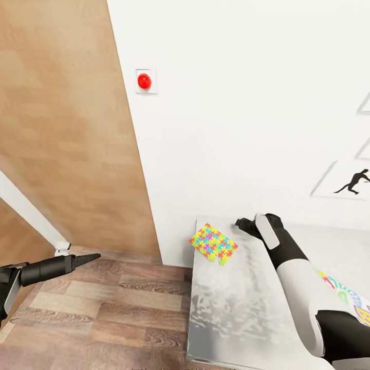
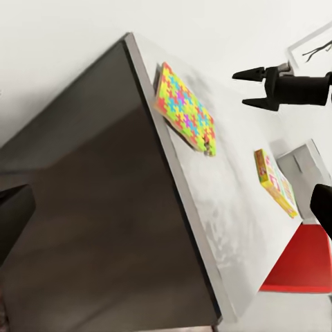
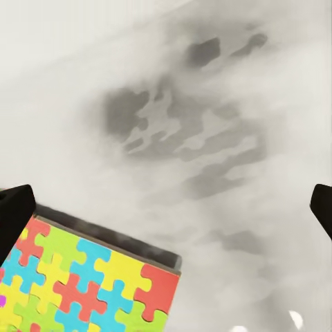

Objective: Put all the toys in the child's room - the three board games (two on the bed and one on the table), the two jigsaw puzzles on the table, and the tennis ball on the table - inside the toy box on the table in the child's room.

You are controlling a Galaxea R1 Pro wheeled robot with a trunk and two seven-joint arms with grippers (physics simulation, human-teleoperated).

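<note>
So nearest the camera in the head view you've got the wood-plank floor (image 1: pixel 103 308) on the left and the near end of the long pale grey-topped table (image 1: pixel 231 308) on the right. The robot's left black two-finger gripper (image 1: pixel 92 257) hangs out over the floor, well off the table's left edge, and I honestly cannot tell how its fingers stand, they read as one dark point. At the right edge of that view, a long colourful printed board game box (image 1: pixel 354 303) pokes out from behind the white right forearm, lying flat on the tabletop. Further along, the thin flat jigsaw puzzle with the bright yellow, pink, blue and green mosaic pattern (image 1: pixel 213 242) sits at the table's far left corner, a bit skewed to the edges. Just right of it and near it, not touching, is the right black gripper (image 2: pixel 257 86), fingers spread apart with nothing between them, hovering above the tabletop. Past all that is the white wall (image 1: pixel 246 103) with a round red button on a white plate (image 1: pixel 144 80) up left, and a black baseball-player silhouette picture (image 1: pixel 354 182) at the far right.
</note>
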